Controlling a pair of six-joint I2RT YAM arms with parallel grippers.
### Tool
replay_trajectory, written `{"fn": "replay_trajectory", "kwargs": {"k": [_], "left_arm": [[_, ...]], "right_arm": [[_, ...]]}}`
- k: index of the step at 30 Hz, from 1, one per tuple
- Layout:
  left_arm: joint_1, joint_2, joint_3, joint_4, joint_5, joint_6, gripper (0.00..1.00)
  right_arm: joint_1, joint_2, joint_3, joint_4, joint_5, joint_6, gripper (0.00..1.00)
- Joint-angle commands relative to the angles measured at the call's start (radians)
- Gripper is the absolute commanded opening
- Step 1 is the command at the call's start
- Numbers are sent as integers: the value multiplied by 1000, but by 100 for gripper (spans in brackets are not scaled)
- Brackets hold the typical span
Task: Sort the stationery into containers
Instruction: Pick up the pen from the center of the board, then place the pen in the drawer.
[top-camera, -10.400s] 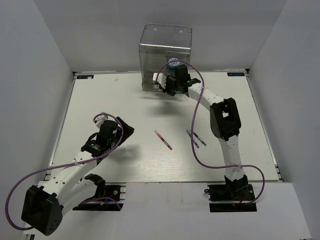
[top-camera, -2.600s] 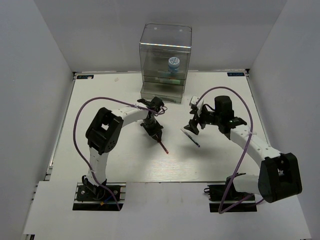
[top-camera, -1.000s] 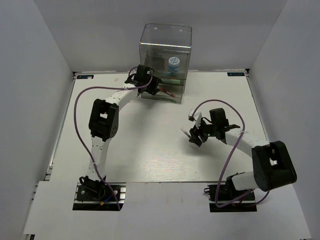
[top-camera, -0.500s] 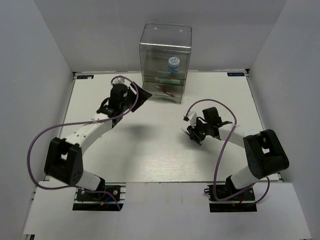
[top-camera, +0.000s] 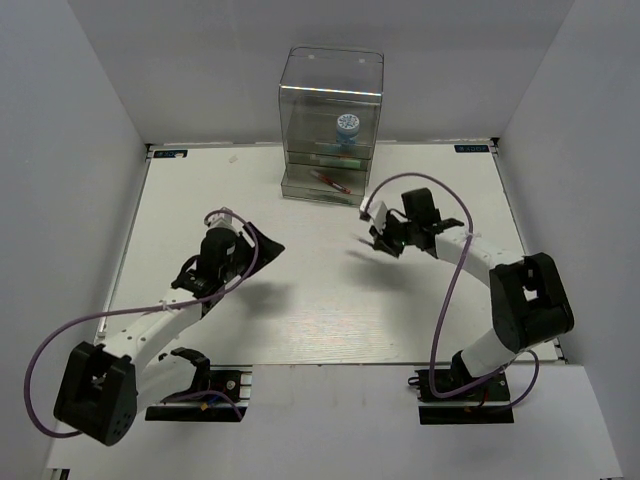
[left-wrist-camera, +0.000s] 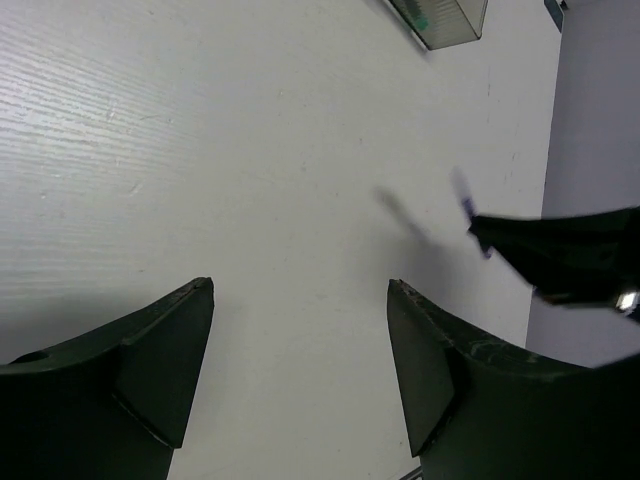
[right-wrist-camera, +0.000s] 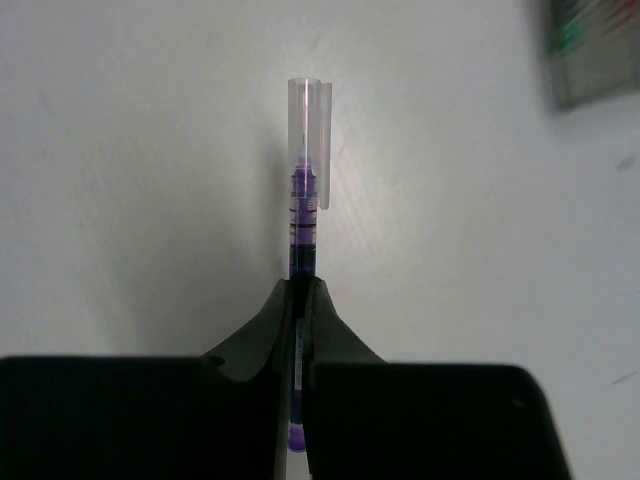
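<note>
- The thin dark pen with a purple barrel and a clear cap (right-wrist-camera: 303, 190) is off the tabletop, a little right of centre in the overhead view. It is just below and to the right of the container.
- The right gripper (right-wrist-camera: 301, 292) is clenched on the pen's lower barrel. The capped end points away from it, toward the upper part of the wrist frame.
- The tall clear plastic box with stacked drawer compartments (top-camera: 331, 75) stands at the top centre of the overhead frame.
- A small round blue-and-white jar (top-camera: 347, 127) sits in an upper compartment of the box.
- A thin red pen (top-camera: 328, 180) lies in the box's lowest tier.
- Something green shows through the box's wall; I cannot tell which item it is.
- The left gripper (left-wrist-camera: 300, 300) is spread wide and holds nothing. It hangs over the white table (top-camera: 300, 310), left of centre.
- My judgement is that the sorting is well along, and the pen in hand has yet to reach the box. I cannot make out a second dark pen, so I cannot say where it is.
</note>
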Motion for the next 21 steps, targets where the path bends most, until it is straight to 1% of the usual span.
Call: {"fn": "replay_trajectory", "kwargs": {"k": [1,2,5,6,7,8,9,10,11,12,14,15,17,18,20,21], "left_arm": [[3,-66,-49,30,-13,-10,80],[3,-75,-49,19,-13,-19,80],[3,-106,-75,10,-13,-19,80],[3,-106,-87,1,-13,-30,80],[3,-121,-100,1,-13,-30,80],[-6,-121,-100,1,-13,-30,80],[-7,-133,-110,1,-13,-30,80],[-7,-146,-111,-10,-13,-39,80],[-7,-146,-121,-10,-13,-39,80],[-7,-158,-121,-10,-13,-39,80],[-7,-169,-121,-33,-13,-39,80],[-7,-169,-121,-33,-13,-39,80],[-7,-169,-121,-54,-13,-39,80],[-7,-178,-121,-54,-13,-39,80],[-7,-178,-121,-65,-13,-39,80],[-7,-178,-121,-65,-13,-39,80]], "right_arm": [[3,49,155,68,-66,-63,0],[5,79,232,71,-71,-58,0],[5,157,303,143,-63,-61,0],[5,172,331,204,-62,-67,0],[5,189,366,215,-62,-77,0],[3,250,386,224,-60,-81,0],[5,272,462,232,-65,-87,0],[3,339,490,232,-71,-92,0],[6,359,515,238,-70,-95,0],[5,375,582,264,-66,-98,0],[6,441,610,342,-60,-103,0],[6,471,668,359,-59,-110,0],[6,508,718,379,-60,-126,0],[9,566,763,376,-62,-123,0],[11,603,825,361,-68,-139,0],[11,640,849,366,-62,-141,3]]}}
